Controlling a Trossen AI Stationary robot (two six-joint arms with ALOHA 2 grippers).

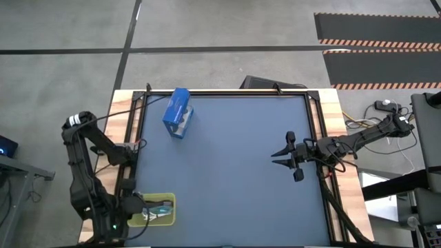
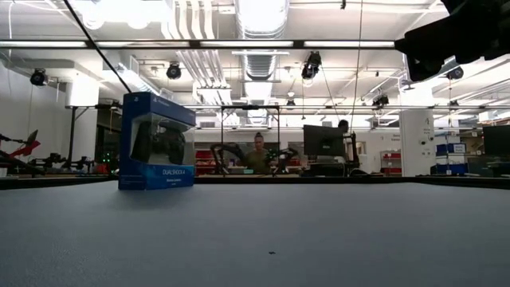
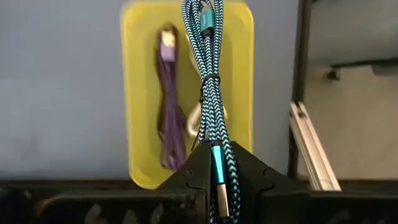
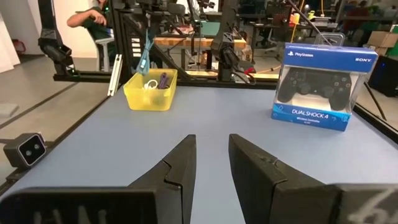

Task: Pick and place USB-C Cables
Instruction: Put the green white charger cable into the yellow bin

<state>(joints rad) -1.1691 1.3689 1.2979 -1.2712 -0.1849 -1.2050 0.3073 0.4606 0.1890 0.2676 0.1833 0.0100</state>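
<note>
My left gripper is over the yellow tray at the table's near-left corner and is shut on the teal braided cable bundle. The purple cable lies in the tray, with a white cable beside it, mostly behind the teal one. The right wrist view shows the teal cable hanging above the tray. Black cables show on the arms. My right gripper is open above the table's right side, touching nothing. My left gripper pinches the teal cable bundle between its two fingers at one end, just by a connector. The fingers come from above, pointing down, and lie along the bundle. The bundle hangs straight below them over the tray, its lower end near the tray's far rim.
A blue controller box with a clear window stands upright near the table's far-left part. A dark frame rail runs along the table's edges. Bare blue mat stretches between the arms. A person sits in the room beyond.
</note>
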